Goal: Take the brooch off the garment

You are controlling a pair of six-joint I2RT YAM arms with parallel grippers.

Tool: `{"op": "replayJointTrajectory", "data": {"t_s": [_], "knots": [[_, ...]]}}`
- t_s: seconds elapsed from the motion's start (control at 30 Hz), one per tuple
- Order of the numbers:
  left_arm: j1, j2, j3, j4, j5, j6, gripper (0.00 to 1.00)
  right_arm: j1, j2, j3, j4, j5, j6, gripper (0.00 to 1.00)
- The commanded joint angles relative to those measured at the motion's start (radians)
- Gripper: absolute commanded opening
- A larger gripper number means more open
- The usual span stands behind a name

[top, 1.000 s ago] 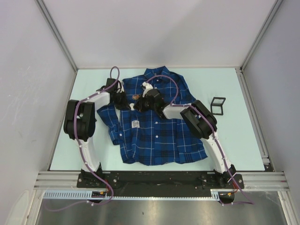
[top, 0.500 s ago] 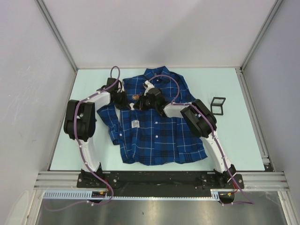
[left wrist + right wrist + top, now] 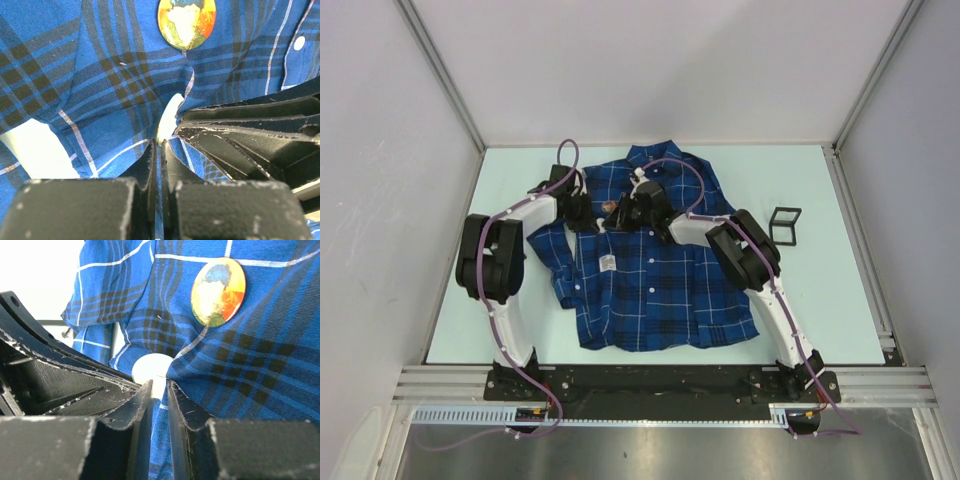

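Observation:
The garment [image 3: 650,255], a dark blue plaid shirt, lies spread on the table. The brooch [image 3: 186,22], a round orange and yellow portrait pin, sits pinned on its upper left chest and also shows as the brooch [image 3: 218,291] and the brooch [image 3: 609,208]. My left gripper [image 3: 161,145] is shut on a small white piece on the shirt just below the brooch. My right gripper [image 3: 160,387] faces it from the other side. Its jaws stand narrowly apart with the same white piece showing at the gap. Both grippers, left gripper [image 3: 582,213] and right gripper [image 3: 623,212], flank the brooch.
A small black open frame [image 3: 784,225] stands on the pale table [image 3: 820,300] to the right of the shirt. A white tag [image 3: 607,264] sits on the shirt front. Grey walls close in the table on three sides.
The right gripper has turned a little but hardly shifted. The left arm has barely moved.

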Motion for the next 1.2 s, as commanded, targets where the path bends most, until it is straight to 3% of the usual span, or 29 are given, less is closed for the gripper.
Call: {"op": "replayJointTrajectory", "data": {"t_s": [0.0, 0.43, 0.9, 1.17], "knots": [[-0.022, -0.043, 0.028, -0.045, 0.008, 0.022, 0.00, -0.017, 0.027, -0.001, 0.028, -0.001, 0.050, 0.22], [-0.017, -0.026, 0.026, -0.017, 0.034, 0.001, 0.25, -0.026, 0.011, -0.060, 0.098, -0.002, 0.082, 0.20], [0.012, 0.018, 0.015, 0.047, 0.111, -0.037, 0.24, 0.000, -0.019, -0.061, 0.086, 0.042, -0.005, 0.20], [0.019, 0.028, 0.017, 0.053, 0.096, -0.041, 0.13, 0.005, -0.043, -0.055, 0.046, 0.093, -0.080, 0.20]]}}
